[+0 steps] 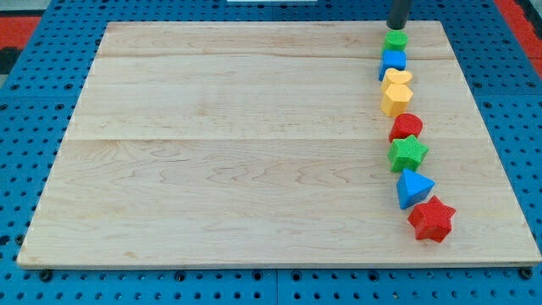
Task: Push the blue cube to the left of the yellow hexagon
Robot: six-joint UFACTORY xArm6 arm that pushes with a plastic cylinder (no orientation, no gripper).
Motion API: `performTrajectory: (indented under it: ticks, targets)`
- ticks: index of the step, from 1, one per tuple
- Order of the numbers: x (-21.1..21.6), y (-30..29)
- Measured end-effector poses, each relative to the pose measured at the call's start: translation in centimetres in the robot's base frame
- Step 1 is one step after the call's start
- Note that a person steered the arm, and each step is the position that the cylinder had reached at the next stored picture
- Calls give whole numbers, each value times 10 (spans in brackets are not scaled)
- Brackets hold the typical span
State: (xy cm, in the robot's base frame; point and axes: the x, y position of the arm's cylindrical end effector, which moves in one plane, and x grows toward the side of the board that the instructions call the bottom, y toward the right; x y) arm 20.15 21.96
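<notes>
Camera view, sole frame.

Item: pale wooden board, planked, with fine grain lines running across; it lay on a blue perforated table surface.

Item: straight dark rod, entering at the view's top right. My tip stood near the board's top edge, just above the green cylinder-like block, very close to it; contact could not be determined. The rod carried nothing and had no jaws to open or close.

Items: eight small matte blocks, in a slightly bowed column down the board's right side. From the view's top to bottom:
- green cylinder-like block, as noted;
- blue cube, directly below the green one and touching it;
- yellow heart-like block, pressed against the blue cube's lower side;
- yellow hexagon, faceted, touching the yellow block above;
- red rounded block, shape unclear, partly covered by the next;
- green star, ridged;
- blue triangular wedge;
- red star, near the board's lower right corner.

The blue cube sat above the yellow hexagon, in the same column, not to its left.
</notes>
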Motion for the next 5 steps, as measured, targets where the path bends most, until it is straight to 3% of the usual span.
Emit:
performTrajectory:
  ticks: [3, 5]
  targets:
    - [92, 11]
    - [98, -106]
